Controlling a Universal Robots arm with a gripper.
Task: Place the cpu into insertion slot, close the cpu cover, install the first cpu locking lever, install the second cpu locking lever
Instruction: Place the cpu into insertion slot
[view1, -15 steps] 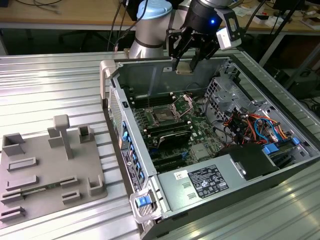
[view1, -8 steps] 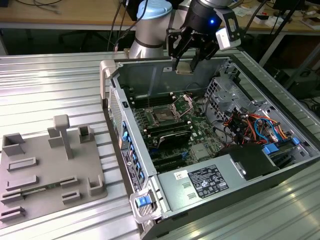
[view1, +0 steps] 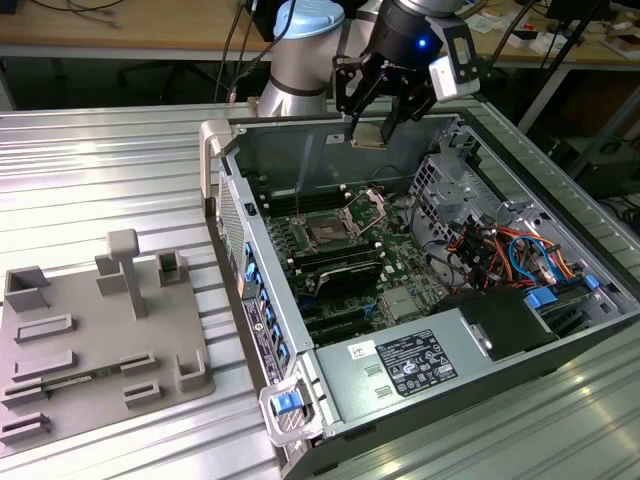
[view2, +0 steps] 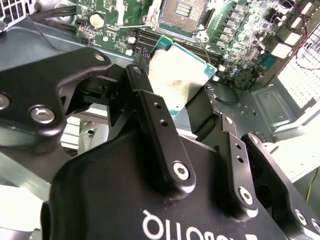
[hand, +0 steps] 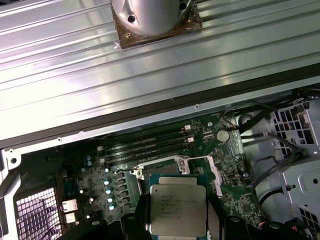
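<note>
My gripper (view1: 371, 128) hangs over the far end of the open computer case, shut on the cpu (view1: 368, 136). The flat silver-topped chip (view2: 181, 80) sits between the two black fingers (view2: 150, 102) and is tilted. The cpu (hand: 177, 210) hovers well above the motherboard. The insertion slot (view1: 328, 232) lies below and nearer the exterior view's left, its dark centre uncovered. The cpu cover (view1: 368, 207) stands raised at the slot's right edge. The slot (view2: 182, 11) also appears past the chip in the second wrist view.
The case's far wall (view1: 290, 150) rises close behind the gripper. A drive cage and coloured cables (view1: 500, 250) fill the exterior view's right. The power supply (view1: 420, 360) sits at the near end. Memory slots (hand: 150, 145) flank the socket. A grey fixture plate (view1: 100, 330) lies outside the case.
</note>
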